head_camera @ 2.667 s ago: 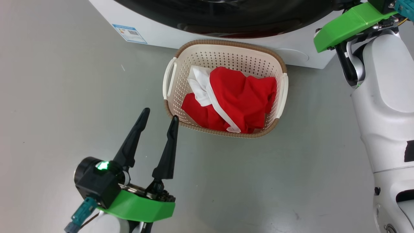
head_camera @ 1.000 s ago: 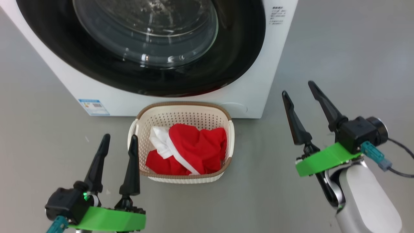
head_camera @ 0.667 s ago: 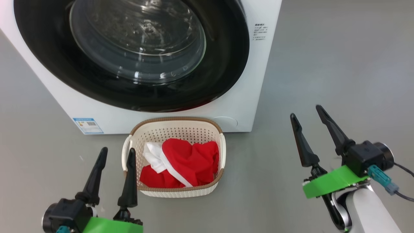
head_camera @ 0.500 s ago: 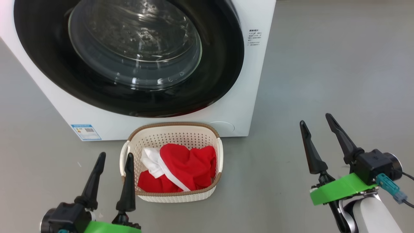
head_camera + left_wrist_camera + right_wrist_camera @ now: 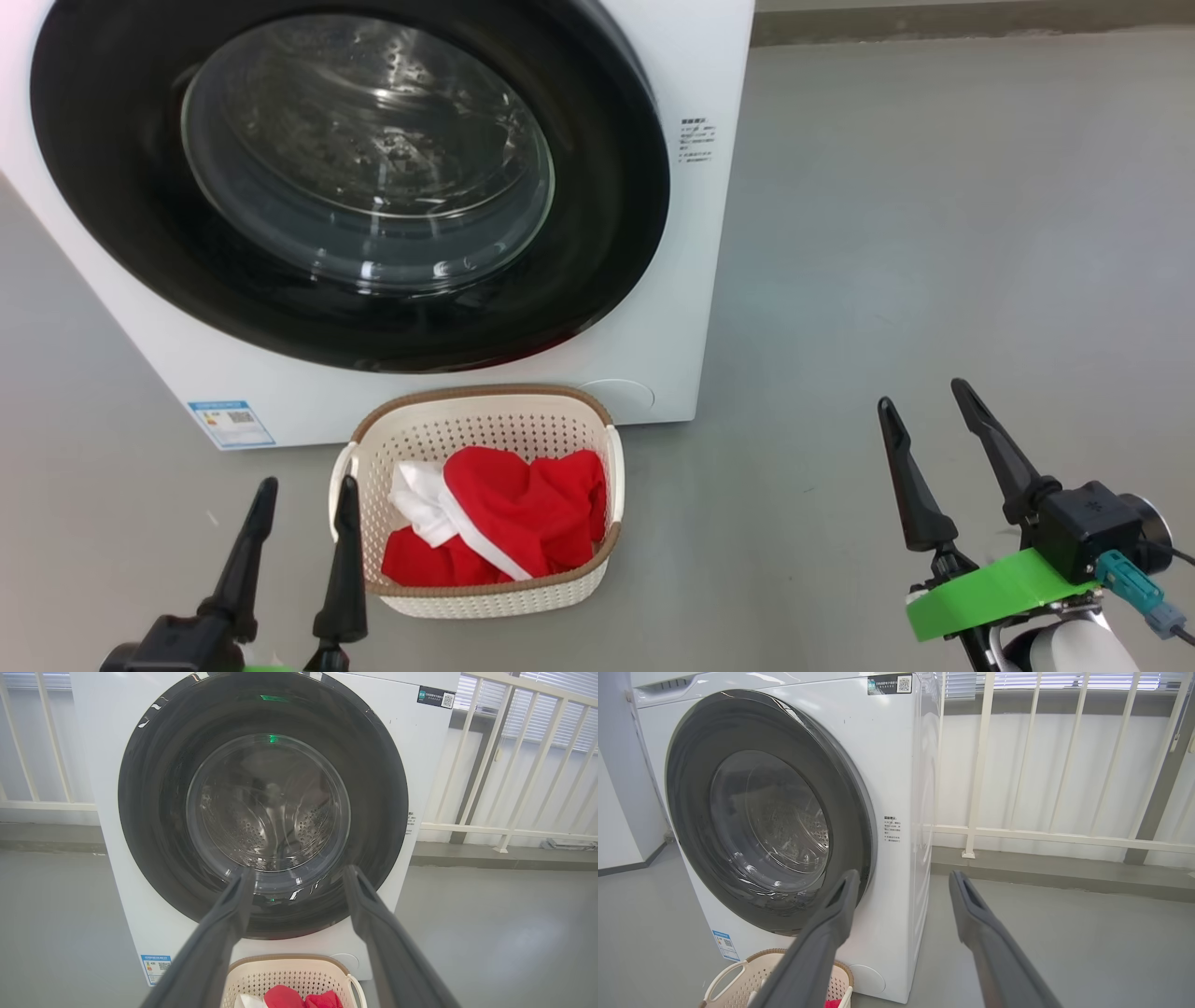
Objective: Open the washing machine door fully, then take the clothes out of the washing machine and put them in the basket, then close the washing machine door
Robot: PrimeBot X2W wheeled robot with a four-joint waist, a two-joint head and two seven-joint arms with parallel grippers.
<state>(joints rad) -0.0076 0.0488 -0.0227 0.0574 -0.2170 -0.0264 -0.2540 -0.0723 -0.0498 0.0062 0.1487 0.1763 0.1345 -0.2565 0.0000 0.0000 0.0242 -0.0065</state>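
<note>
The white washing machine (image 5: 691, 280) stands ahead with its black-rimmed round door (image 5: 597, 233) shut flat against the front; the steel drum shows through the glass. On the floor before it sits the cream basket (image 5: 485, 602) holding the red and white clothes (image 5: 504, 523). My left gripper (image 5: 303, 485) is open just left of the basket, nothing between its fingers. Well to the right of the machine my right gripper (image 5: 920, 392) is open over bare floor. The left wrist view faces the door (image 5: 145, 826) with the basket (image 5: 285, 975) below; the right wrist view sees the door (image 5: 686, 765) obliquely.
Grey floor (image 5: 934, 233) stretches to the right of the machine. Behind it a white railing (image 5: 980, 765) and a low kerb run along the wall. A blue label (image 5: 230, 422) is stuck low on the machine's front.
The head camera has lifted, so machine and basket sit lower in the picture and more of the shut door shows. The left gripper stays open; the right one has opened and come down from the machine's upper right.
</note>
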